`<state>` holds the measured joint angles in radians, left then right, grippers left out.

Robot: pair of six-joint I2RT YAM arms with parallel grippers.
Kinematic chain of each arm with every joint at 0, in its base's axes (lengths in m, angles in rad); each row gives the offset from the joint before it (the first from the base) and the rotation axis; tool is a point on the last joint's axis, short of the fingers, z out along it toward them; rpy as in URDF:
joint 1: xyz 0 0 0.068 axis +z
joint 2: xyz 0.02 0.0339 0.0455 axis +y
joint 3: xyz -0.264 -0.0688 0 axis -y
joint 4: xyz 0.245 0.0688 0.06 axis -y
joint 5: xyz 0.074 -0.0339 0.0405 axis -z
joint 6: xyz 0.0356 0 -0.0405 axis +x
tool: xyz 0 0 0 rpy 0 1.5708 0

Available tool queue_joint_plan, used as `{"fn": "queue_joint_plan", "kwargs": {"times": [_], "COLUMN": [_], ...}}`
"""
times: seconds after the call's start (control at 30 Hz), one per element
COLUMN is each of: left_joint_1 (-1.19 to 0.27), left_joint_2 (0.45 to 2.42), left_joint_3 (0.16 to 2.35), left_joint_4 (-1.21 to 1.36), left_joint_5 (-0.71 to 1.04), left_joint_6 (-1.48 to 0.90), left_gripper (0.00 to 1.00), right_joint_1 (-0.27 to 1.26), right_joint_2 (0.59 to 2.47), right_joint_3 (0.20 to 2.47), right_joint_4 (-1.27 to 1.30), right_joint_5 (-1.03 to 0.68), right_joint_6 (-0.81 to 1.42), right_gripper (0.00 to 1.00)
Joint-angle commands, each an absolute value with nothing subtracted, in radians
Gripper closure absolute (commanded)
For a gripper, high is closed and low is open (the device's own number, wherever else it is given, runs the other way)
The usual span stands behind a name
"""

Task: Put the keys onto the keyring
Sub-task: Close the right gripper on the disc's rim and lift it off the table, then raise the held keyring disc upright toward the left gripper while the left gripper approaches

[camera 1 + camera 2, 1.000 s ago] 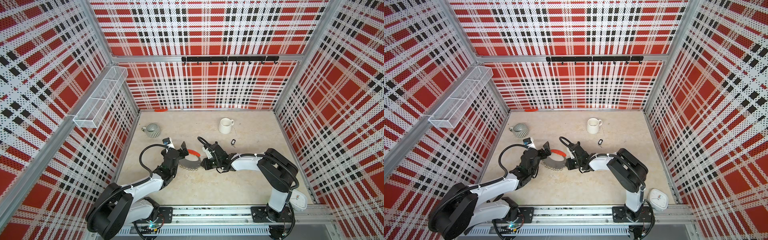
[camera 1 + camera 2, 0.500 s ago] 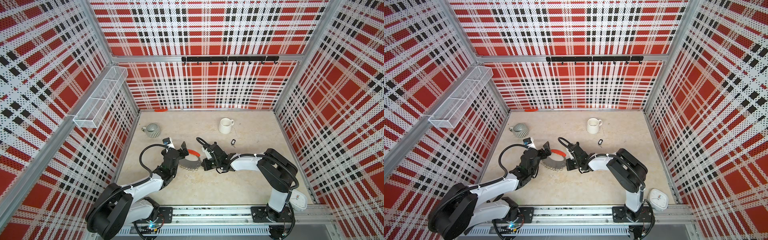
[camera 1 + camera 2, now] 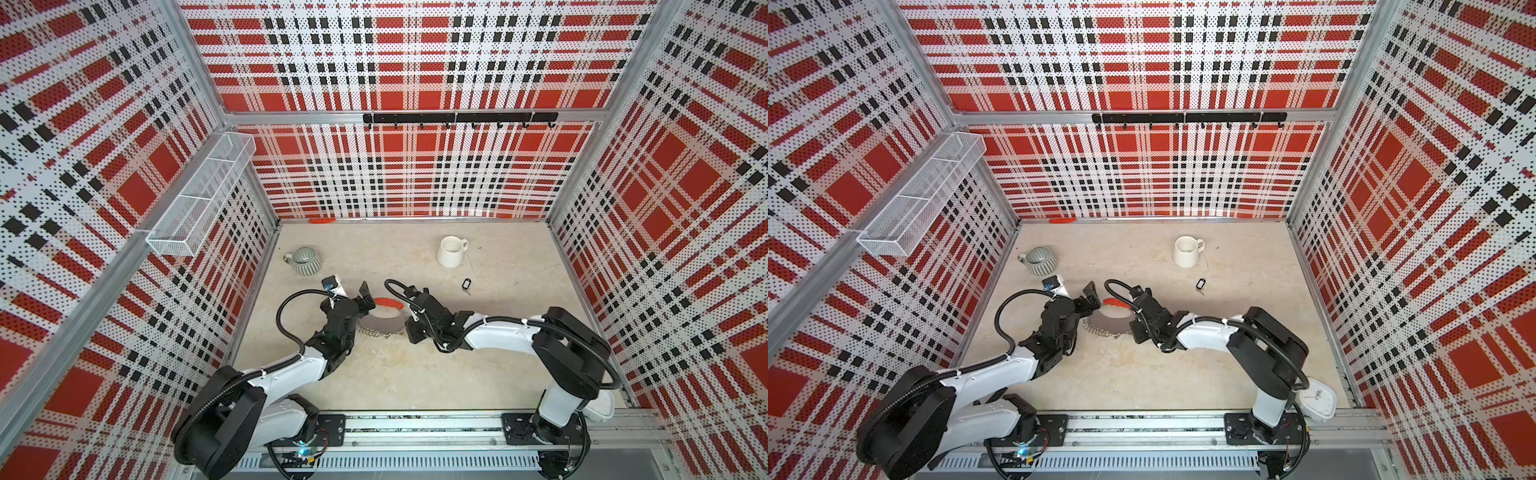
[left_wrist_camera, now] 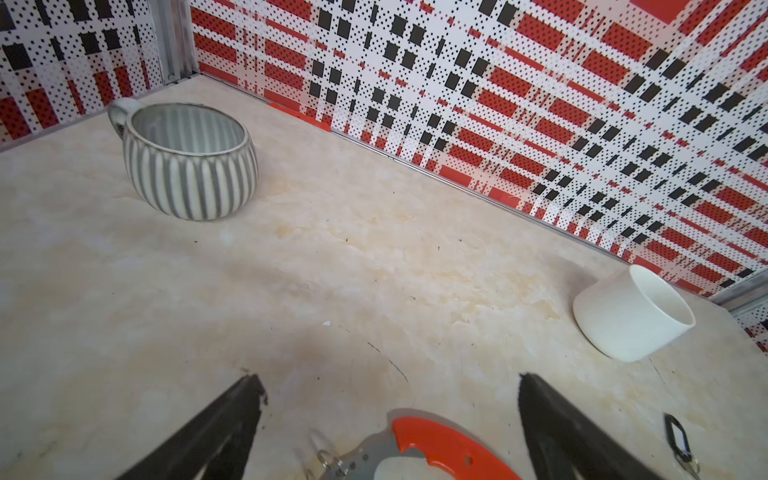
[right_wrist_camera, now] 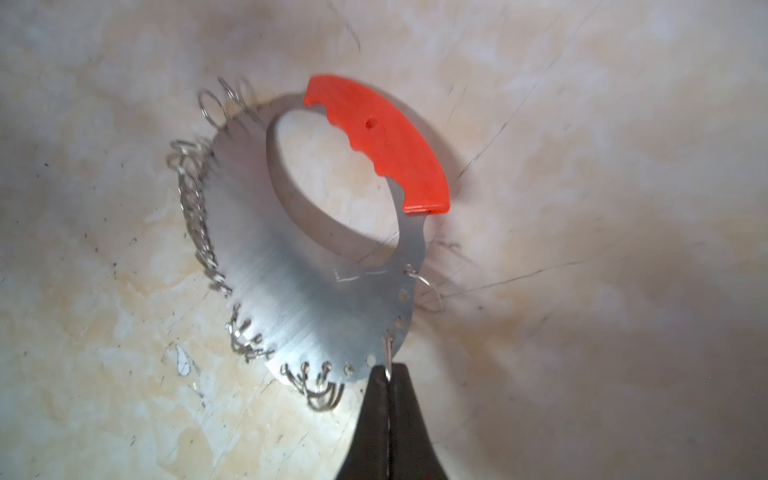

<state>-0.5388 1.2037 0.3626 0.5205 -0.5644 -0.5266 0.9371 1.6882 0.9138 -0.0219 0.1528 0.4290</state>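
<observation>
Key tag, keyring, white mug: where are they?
key tag [image 3: 466, 284]: a top view, black body.
keyring [image 5: 307, 299]: right wrist view, grey plate.
white mug [image 3: 449, 257]: a top view, outer wall.

You have a white mug [image 3: 451, 252] standing upright on the beige table [image 3: 415, 374]. Well left of that mug, note a ribbed grey mug [image 3: 306, 261], also upright. Behind it and to the left, an orange strip [image 3: 322, 220] lies at the wall's foot. Above it, a black hook rail [image 3: 459, 118] runs along the back wall. Far left and higher, a wire basket [image 3: 199, 199] hangs.
</observation>
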Motion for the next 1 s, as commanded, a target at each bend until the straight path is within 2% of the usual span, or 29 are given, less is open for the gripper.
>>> {"fn": "queue_joint_plan", "kwargs": {"times": [0.0, 0.2, 0.27, 0.37, 0.5, 0.63, 0.83, 0.97], "left_joint_1": [-0.531, -0.518, -0.461, -0.375, -0.371, -0.391, -0.448, -0.452], "left_joint_2": [1.172, 1.056, 1.017, 0.986, 0.984, 0.982, 0.998, 1.036], "left_joint_3": [0.342, 0.272, 0.298, 0.343, 0.412, 0.472, 0.563, 0.622], "left_joint_4": [0.543, 0.641, 0.606, 0.557, 0.511, 0.497, 0.483, 0.483], "left_joint_5": [-0.578, -0.443, -0.292, -0.072, 0.076, 0.181, 0.195, 0.253], "left_joint_6": [-0.525, -0.485, -0.542, -0.642, -0.648, -0.642, -0.66, -0.7], "left_gripper": [0.02, 0.02, 0.01, 0.08, 0.11, 0.14, 0.19, 0.3], "right_joint_1": [0.946, 0.945, 0.937, 0.901, 0.842, 0.78, 0.75, 0.719], "right_joint_2": [1.586, 1.412, 1.353, 1.272, 1.182, 1.138, 1.098, 1.096], "right_joint_3": [0.878, 0.838, 0.848, 0.864, 0.878, 0.901, 0.935, 0.946], "right_joint_4": [0.063, 0.119, 0.098, 0.069, 0.053, 0.035, 0.045, 0.121], "right_joint_5": [0.329, 0.328, 0.303, 0.215, 0.054, -0.09, -0.205, -0.292], "right_joint_6": [0.365, 0.269, 0.231, 0.207, 0.192, 0.179, 0.196, 0.261], "right_gripper": [1.0, 1.0, 1.0, 1.0, 1.0, 1.0, 1.0, 1.0]}}
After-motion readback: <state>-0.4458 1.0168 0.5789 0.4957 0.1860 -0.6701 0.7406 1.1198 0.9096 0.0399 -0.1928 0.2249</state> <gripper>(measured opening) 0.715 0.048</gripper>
